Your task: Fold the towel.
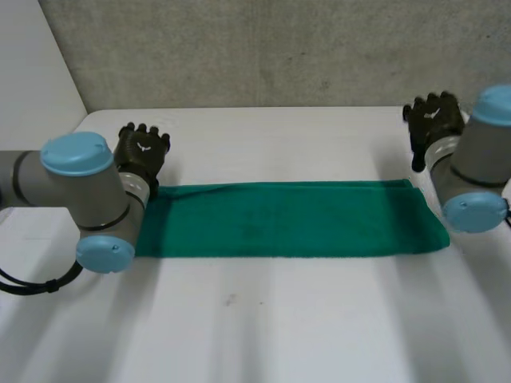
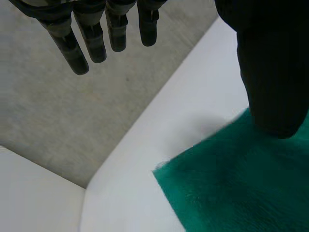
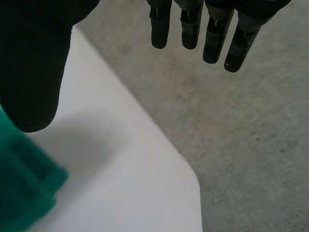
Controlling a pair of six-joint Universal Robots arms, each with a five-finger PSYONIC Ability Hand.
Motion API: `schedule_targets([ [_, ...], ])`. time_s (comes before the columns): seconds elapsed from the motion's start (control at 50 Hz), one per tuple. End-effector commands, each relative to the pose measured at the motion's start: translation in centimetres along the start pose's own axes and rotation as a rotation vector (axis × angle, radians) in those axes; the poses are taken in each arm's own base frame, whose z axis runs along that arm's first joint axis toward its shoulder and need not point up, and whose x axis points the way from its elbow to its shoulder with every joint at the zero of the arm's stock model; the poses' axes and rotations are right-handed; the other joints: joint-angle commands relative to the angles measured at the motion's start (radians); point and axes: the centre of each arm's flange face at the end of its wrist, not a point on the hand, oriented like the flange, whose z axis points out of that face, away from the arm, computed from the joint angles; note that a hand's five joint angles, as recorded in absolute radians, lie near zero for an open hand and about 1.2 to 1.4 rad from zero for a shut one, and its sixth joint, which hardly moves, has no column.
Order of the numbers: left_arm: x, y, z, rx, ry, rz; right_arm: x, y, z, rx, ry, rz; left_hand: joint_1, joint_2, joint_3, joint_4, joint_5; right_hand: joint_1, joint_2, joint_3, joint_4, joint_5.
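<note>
Green terry, folded into a long strip: in the head view the towel lies flat across the middle of the white worktop, one short end by my left arm and the other by my right arm. The left hand sits just past the towel's far left corner. The right hand is beyond the far right corner, near the worktop's back edge. A rough grey wall closes the room behind the worktop, with a white panel at the left.

In the left wrist view the left hand is released, its fingers straight and apart and holding nothing. A towel corner lies on the bare worktop below the thumb; I cannot tell whether the thumb touches it. Past the worktop's edge are the grey wall and the white panel.

In the right wrist view the right hand is likewise released and holds nothing. The towel's corner shows stacked layers beside the thumb. The worktop's rounded corner meets the grey wall.
</note>
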Motion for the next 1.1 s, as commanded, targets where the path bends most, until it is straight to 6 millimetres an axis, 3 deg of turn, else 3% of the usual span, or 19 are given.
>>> schedule_targets([
  [0.02,-1.7,-1.5,-3.9,0.001,0.003,-0.004,3.1,-3.1,-4.8,0.053,-0.061,0.099,-0.018,-0.028,-0.038,-0.026,-0.047,-0.029,-0.050,-0.038,-0.058,-0.065],
  [0.06,-1.8,-1.4,-4.7,-0.005,0.009,-0.003,3.4,-2.7,-5.2,0.039,-0.073,0.101,-0.018,-0.028,-0.038,-0.026,-0.047,-0.029,-0.050,-0.038,-0.058,-0.065],
  [0.08,-1.8,-1.3,-5.1,-0.010,0.012,-0.003,4.0,-1.3,-6.6,-0.018,-0.116,0.109,-0.018,-0.028,-0.038,-0.026,-0.047,-0.029,-0.050,-0.038,-0.058,-0.065],
  [0.12,-1.8,-0.8,-6.1,-0.028,0.021,0.000,4.0,-0.5,-7.5,-0.058,-0.150,0.120,-0.018,-0.028,-0.038,-0.026,-0.047,-0.029,-0.050,-0.038,-0.058,-0.065],
  [0.28,-1.3,0.9,-7.3,-0.083,0.044,0.005,2.9,3.9,-10.1,-0.219,-0.278,0.179,-0.018,-0.028,-0.038,-0.026,-0.047,0.039,0.019,0.031,0.010,0.003],
  [0.38,-1.2,1.4,-7.4,-0.100,0.048,0.005,2.7,5.3,-10.2,-0.245,-0.302,0.198,-0.018,-0.028,-0.038,-0.026,-0.047,0.192,0.171,0.183,0.163,0.156],
  [0.56,-1.1,1.9,-7.6,-0.117,0.053,0.000,1.5,9.6,-8.2,-0.284,-0.291,0.206,-0.018,-0.028,-0.038,-0.026,-0.047,0.509,0.488,0.500,0.480,0.473],
  [0.68,-1.1,2.0,-7.8,-0.116,0.054,0.000,1.9,10.2,-7.5,-0.278,-0.268,0.198,-0.018,-0.028,-0.038,-0.026,-0.047,0.629,0.609,0.621,0.600,0.593],
  [0.72,-1.1,2.0,-7.8,-0.116,0.054,0.000,1.9,10.6,-7.4,-0.286,-0.267,0.194,-0.018,-0.028,-0.038,-0.026,-0.047,0.779,0.758,0.770,0.750,0.743],
  [0.76,-1.0,2.0,-7.8,-0.118,0.055,0.000,2.1,10.8,-7.3,-0.292,-0.262,0.189,-0.018,-0.028,-0.038,-0.026,-0.047,1.138,1.118,1.130,1.109,1.102],
  [0.82,-1.0,2.0,-7.8,-0.118,0.055,0.001,2.8,11.0,-7.0,-0.301,-0.226,0.183,-0.018,-0.028,-0.038,-0.026,-0.047,1.192,1.172,1.184,1.163,1.156],
  [0.94,-1.1,1.9,-8.1,-0.116,0.055,0.001,7.9,11.9,-5.7,-0.335,0.025,0.083,-0.018,-0.028,-0.038,-0.026,-0.047,1.192,1.172,1.184,1.163,1.156],
  [1.1,-1.5,1.4,-8.7,-0.103,0.046,-0.006,12.6,12.9,-5.0,-0.364,0.122,-0.140,-0.018,-0.028,-0.038,-0.026,-0.047,1.192,1.172,1.184,1.163,1.156],
])
